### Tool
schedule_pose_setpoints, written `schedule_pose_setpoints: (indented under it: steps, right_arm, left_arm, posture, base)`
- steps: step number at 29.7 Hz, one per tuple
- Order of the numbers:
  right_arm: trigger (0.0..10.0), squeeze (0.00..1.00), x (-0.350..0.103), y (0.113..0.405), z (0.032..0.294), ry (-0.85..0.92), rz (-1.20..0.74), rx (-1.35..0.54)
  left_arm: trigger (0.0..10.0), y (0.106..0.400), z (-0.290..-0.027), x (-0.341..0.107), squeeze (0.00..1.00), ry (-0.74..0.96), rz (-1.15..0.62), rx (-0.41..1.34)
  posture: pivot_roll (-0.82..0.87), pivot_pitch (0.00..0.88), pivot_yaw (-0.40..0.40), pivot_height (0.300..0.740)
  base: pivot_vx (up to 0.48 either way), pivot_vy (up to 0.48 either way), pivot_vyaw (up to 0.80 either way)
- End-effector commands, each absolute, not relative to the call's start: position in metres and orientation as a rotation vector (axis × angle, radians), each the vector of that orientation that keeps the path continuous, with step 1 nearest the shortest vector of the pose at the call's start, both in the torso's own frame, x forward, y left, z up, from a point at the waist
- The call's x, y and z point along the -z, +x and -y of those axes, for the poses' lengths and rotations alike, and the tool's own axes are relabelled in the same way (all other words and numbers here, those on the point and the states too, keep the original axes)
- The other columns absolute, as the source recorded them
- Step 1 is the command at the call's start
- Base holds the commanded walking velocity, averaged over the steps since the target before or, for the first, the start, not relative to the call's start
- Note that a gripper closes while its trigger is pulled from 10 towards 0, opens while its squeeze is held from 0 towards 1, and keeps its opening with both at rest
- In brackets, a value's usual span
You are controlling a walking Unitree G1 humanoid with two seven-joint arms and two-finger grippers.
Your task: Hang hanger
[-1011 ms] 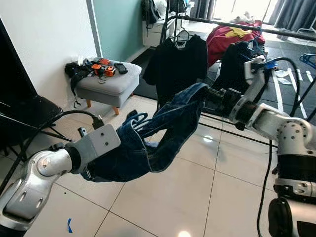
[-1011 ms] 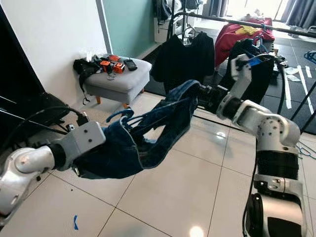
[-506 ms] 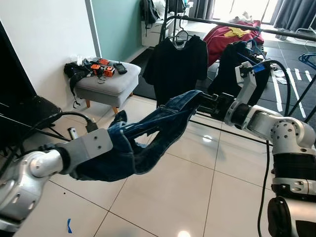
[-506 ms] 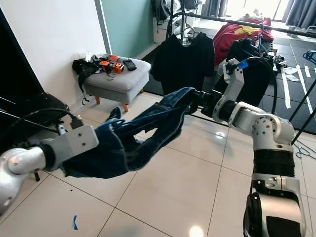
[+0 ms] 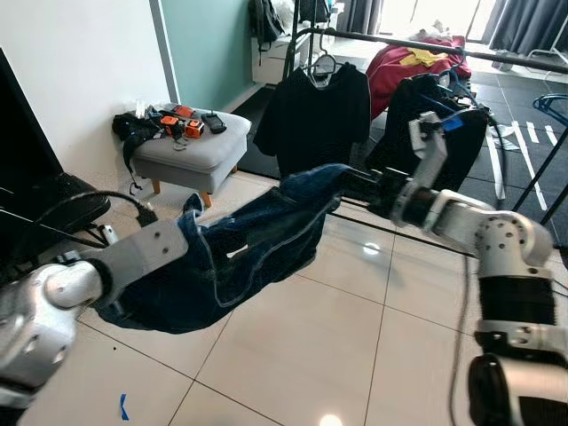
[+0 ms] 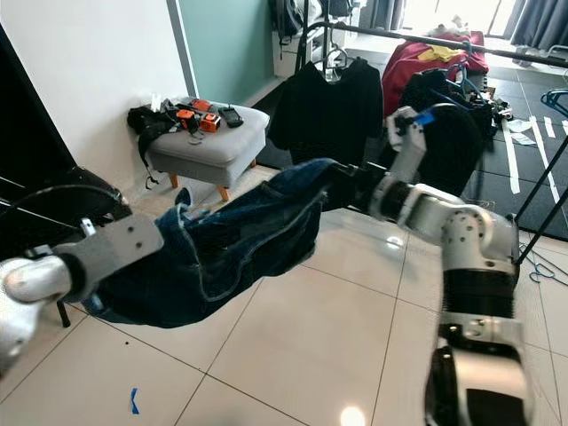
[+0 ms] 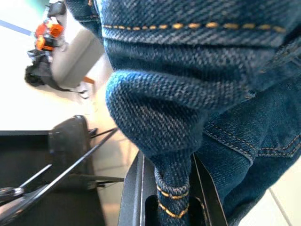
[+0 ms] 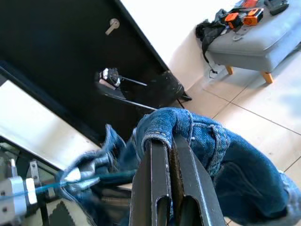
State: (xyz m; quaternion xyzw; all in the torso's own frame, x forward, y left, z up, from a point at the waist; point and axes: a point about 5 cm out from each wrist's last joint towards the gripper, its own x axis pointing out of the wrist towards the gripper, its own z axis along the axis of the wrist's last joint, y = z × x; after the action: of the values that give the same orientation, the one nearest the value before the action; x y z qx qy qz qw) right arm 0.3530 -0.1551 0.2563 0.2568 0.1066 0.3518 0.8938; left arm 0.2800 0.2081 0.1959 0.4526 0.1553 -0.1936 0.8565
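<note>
Blue jeans (image 5: 248,244) hang stretched between my two arms above the tiled floor. My left gripper (image 7: 171,197) is shut on a folded hem of the denim, low at the left, and the cloth covers its fingers in the eye views. My right gripper (image 8: 170,155) is shut on another edge of the jeans, at the cloth's far end (image 5: 342,177). Among the folds a thin teal bar with a metal end (image 8: 75,178) shows. Behind stands a black clothes rail (image 5: 426,44) with a black shirt on a hanger (image 5: 315,111).
A grey padded stool (image 5: 191,146) with orange-black tools and a bag stands by the white wall at the left. A black stand with cables (image 5: 53,209) sits at my left. Red and dark clothes (image 5: 417,67) lie behind the rail. Pale floor tiles (image 5: 302,355) stretch below.
The jeans have been drawn out flatter between the grippers. My left forearm has shifted left and my right wrist has swung leftward. The blue loop seen above the denim earlier is covered now.
</note>
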Motion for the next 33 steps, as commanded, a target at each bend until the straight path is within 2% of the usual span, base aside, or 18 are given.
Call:
schedule_pose_setpoints:
  steps: [1,2,4,5,8,15,16,20,21,22,23,27,33]
  right_arm:
    - [0.0,0.0,-0.274,0.349,0.125,0.552,-0.173,-0.837]
    - [0.0,0.0,-0.274,0.349,0.125,0.552,-0.173,-0.837]
    - [0.0,0.0,-0.277,0.346,0.102,0.573,-0.174,-0.899]
    - [0.0,0.0,-0.277,0.346,0.102,0.573,-0.174,-0.899]
    - [0.0,0.0,-0.28,0.342,0.078,0.592,-0.179,-0.972]
    - [0.0,0.0,-0.259,0.342,0.075,0.515,-0.264,-0.927]
    - [10.0,0.0,-0.249,0.344,0.079,0.461,-0.304,-0.866]
    - [10.0,0.0,-0.236,0.346,0.084,0.391,-0.353,-0.782]
    - [10.0,0.67,-0.231,0.348,0.09,0.375,-0.362,-0.748]
    - [10.0,0.67,-0.231,0.348,0.09,0.375,-0.362,-0.748]
    - [10.0,0.96,-0.226,0.349,0.097,0.354,-0.373,-0.719]
    - [10.0,1.0,-0.214,0.348,0.107,0.226,-0.405,-0.685]
    - [10.0,1.0,-0.213,0.346,0.109,0.215,-0.394,-0.709]
  left_arm:
    - [10.0,0.289,-0.197,-0.198,0.0,0.898,-0.299,0.354]
    - [10.0,0.289,-0.197,-0.198,0.0,0.898,-0.299,0.354]
    - [10.0,0.293,-0.185,-0.198,0.0,0.837,-0.272,0.349]
    - [10.0,0.293,-0.185,-0.198,0.0,0.837,-0.272,0.349]
    - [10.0,0.294,-0.173,-0.196,0.0,0.784,-0.254,0.369]
    - [10.0,0.289,-0.18,-0.198,0.0,0.79,-0.258,0.372]
    - [10.0,0.289,-0.183,-0.198,0.0,0.787,-0.266,0.361]
    - [10.0,0.288,-0.186,-0.198,0.0,0.776,-0.277,0.34]
    - [10.0,0.288,-0.19,-0.198,0.0,0.774,-0.283,0.333]
    - [10.0,0.288,-0.19,-0.198,0.0,0.774,-0.283,0.333]
    - [10.0,0.287,-0.192,-0.198,0.0,0.773,-0.287,0.328]
    - [10.0,0.285,-0.192,-0.198,0.0,0.765,-0.286,0.358]
    - [10.0,0.282,-0.181,-0.197,0.0,0.707,-0.262,0.427]
  posture:
    - [-0.06,0.044,-0.023,0.74]
    - [-0.06,0.044,-0.023,0.74]
    - [-0.06,0.043,-0.022,0.74]
    - [-0.06,0.043,-0.022,0.74]
    - [-0.05,0.042,-0.027,0.74]
    - [-0.04,0.044,-0.033,0.74]
    - [-0.05,0.044,-0.033,0.74]
    - [-0.05,0.044,-0.033,0.74]
    - [-0.05,0.045,-0.033,0.74]
    - [-0.05,0.045,-0.033,0.74]
    - [-0.05,0.043,-0.034,0.74]
    - [-0.06,0.044,-0.034,0.74]
    - [-0.06,0.039,-0.037,0.74]
  base:
    - [0.0,0.0,0.0]
    - [0.0,0.0,0.0]
    - [0.0,0.0,0.0]
    - [0.0,0.0,0.0]
    - [0.0,0.0,0.0]
    - [0.0,0.0,0.0]
    - [0.0,0.0,0.0]
    - [0.0,0.0,0.0]
    - [0.0,0.0,0.0]
    - [0.0,0.0,0.0]
    - [0.0,0.0,0.0]
    - [0.0,0.0,0.0]
    - [0.0,0.0,0.0]
